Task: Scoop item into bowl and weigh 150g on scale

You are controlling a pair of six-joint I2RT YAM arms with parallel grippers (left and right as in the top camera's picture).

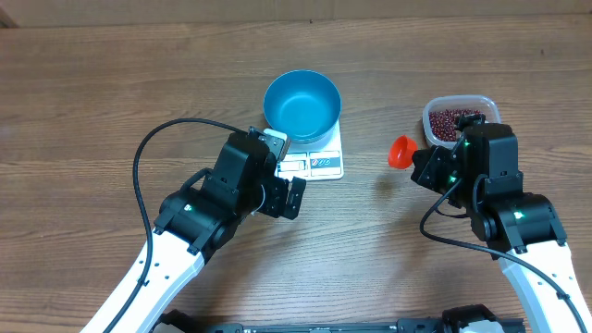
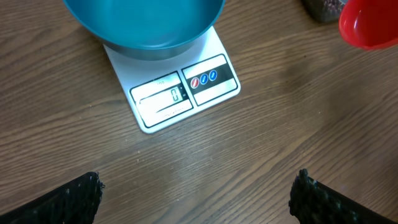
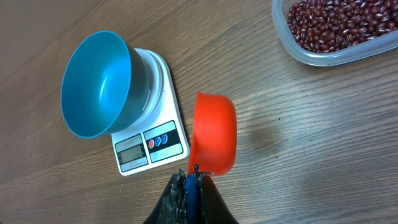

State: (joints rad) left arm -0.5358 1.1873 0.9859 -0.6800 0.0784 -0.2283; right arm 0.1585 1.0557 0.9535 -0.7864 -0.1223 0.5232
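Note:
The blue bowl [image 1: 302,105] stands on the white scale [image 1: 319,166], and its inside shows only bare blue. My left gripper [image 1: 285,172] hovers just left of the scale's panel, open and holding nothing; in the left wrist view its fingertips [image 2: 69,200] stand far apart over bare wood, with the scale [image 2: 180,93] ahead of them. My right gripper [image 3: 191,177] is shut on the blue handle of a red scoop [image 3: 214,130], held between the scale [image 3: 152,140] and the tub. No beans show in the scoop. The red-brown beans [image 3: 336,25] lie in a clear tub [image 1: 487,104].
The clear tub [image 3: 311,57] sits at the table's right, behind my right arm. Black cables loop over the wood beside both arms. Bare wood lies between the scale and the tub, under the scoop [image 1: 400,152].

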